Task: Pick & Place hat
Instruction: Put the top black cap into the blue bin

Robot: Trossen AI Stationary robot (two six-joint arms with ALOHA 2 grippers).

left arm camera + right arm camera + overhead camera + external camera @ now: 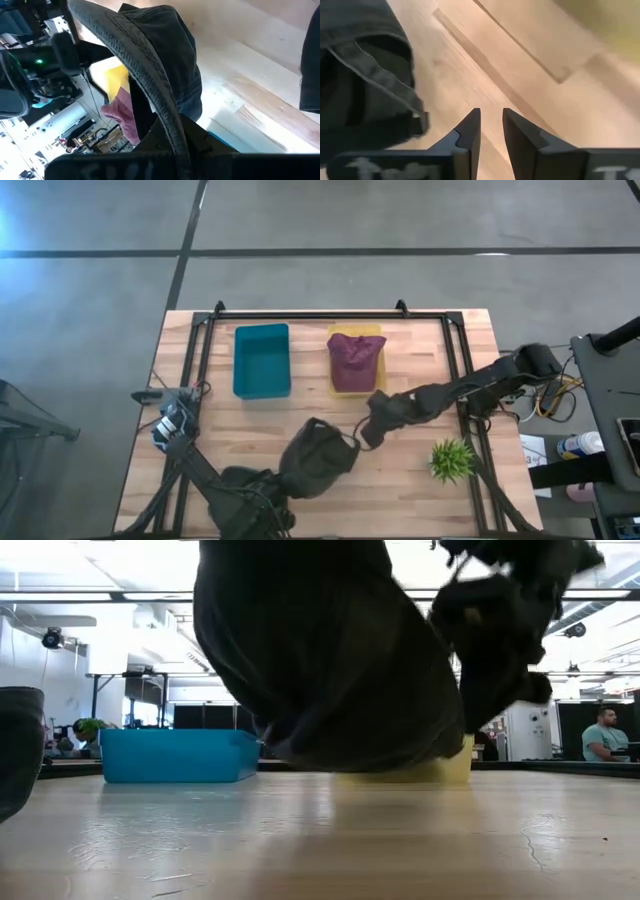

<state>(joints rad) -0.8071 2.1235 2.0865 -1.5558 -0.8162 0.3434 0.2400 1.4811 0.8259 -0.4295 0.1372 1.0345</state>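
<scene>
- Dark hat [318,459]: lifted clear of worktop [400,490], near teal bin [262,360], clamped in left gripper [285,480] jaws.
- Right gripper [491,131]: just beside hat, jaws slightly apart, empty.
- Pick done; placing left. Maroon hat [352,355] already on yellow tray [372,385].

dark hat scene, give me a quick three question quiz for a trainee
1. True or false: the dark hat lies in the teal bin.
2. Which thing sits on the yellow tray? A) a maroon hat B) the small green plant C) nothing
3. Fill in: the left gripper is shut on the ____.

Key
1. False. It is held up off the wooden table, clear of the bin.
2. A. The maroon hat sits there; the small green plant stands on the table near the right arm.
3. Dark hat. The right gripper is near it, holding nothing.
</scene>
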